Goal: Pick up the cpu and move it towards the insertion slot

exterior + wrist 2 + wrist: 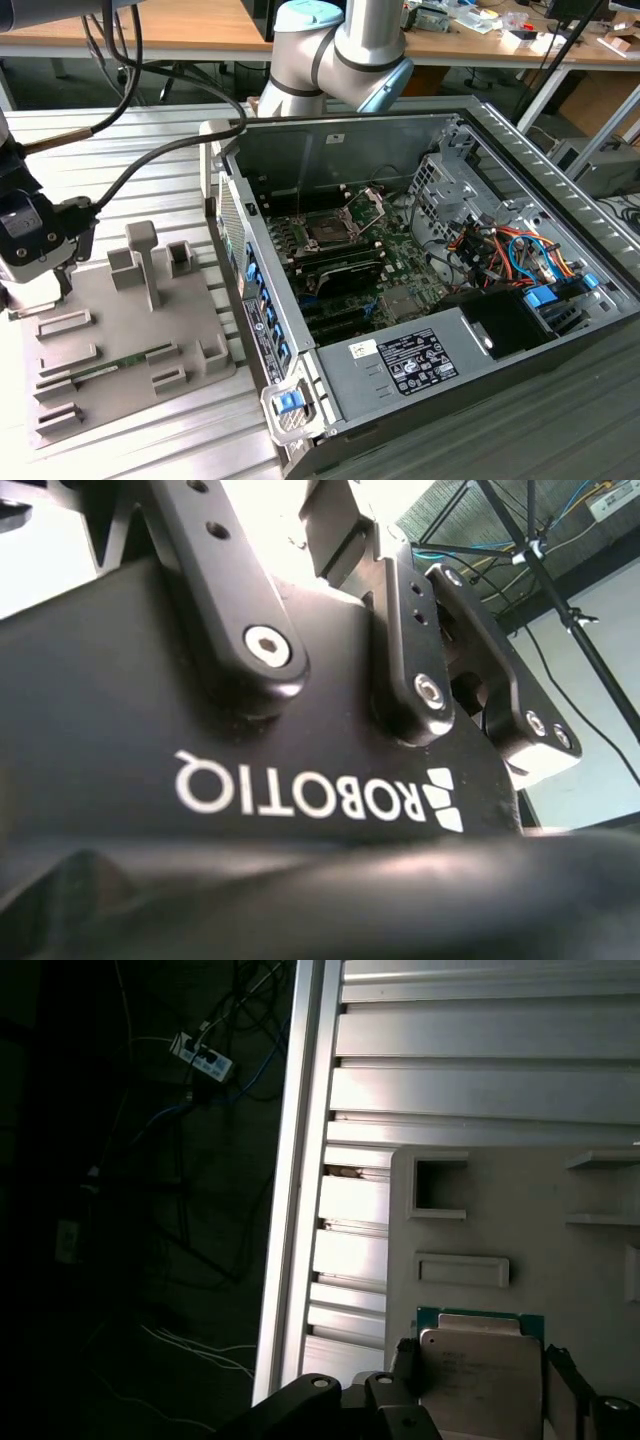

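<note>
Black gripper [482,1362] clamps the small flat silver-topped square cpu [485,1395] by its edges, at the grey plastic tray [450,1210]. We risk slip or tilt: thin grip, metal-framed insertion slot [328,228] well away.

Cpu [481,1378] pale silver top, green edge — tray [560,1255] plain light grey.

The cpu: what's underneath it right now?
The grey tray shows past the edges of the cpu. The spot directly beneath is covered by the chip, so contact cannot be told.
</note>
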Robot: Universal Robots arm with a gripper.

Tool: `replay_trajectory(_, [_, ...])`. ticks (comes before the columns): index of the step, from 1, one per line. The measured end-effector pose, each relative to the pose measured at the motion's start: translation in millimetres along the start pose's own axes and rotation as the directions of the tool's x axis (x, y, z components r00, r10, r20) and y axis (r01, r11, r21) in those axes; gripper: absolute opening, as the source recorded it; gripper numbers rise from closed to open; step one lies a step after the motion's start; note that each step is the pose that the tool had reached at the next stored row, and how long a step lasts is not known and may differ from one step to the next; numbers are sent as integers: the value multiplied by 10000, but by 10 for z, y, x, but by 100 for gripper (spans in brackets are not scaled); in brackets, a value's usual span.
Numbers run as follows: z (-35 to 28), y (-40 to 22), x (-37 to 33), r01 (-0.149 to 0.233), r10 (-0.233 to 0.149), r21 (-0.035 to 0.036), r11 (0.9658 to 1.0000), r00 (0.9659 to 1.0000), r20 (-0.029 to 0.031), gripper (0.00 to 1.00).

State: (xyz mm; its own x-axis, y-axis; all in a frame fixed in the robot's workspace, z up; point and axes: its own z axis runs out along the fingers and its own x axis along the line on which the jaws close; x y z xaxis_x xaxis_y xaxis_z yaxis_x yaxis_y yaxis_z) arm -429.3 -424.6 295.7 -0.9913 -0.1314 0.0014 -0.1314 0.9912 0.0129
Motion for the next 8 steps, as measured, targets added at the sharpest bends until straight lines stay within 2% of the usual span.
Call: replay_trajectory(8, [-27,0,0,0,0,-1,10000,10000,1,55])
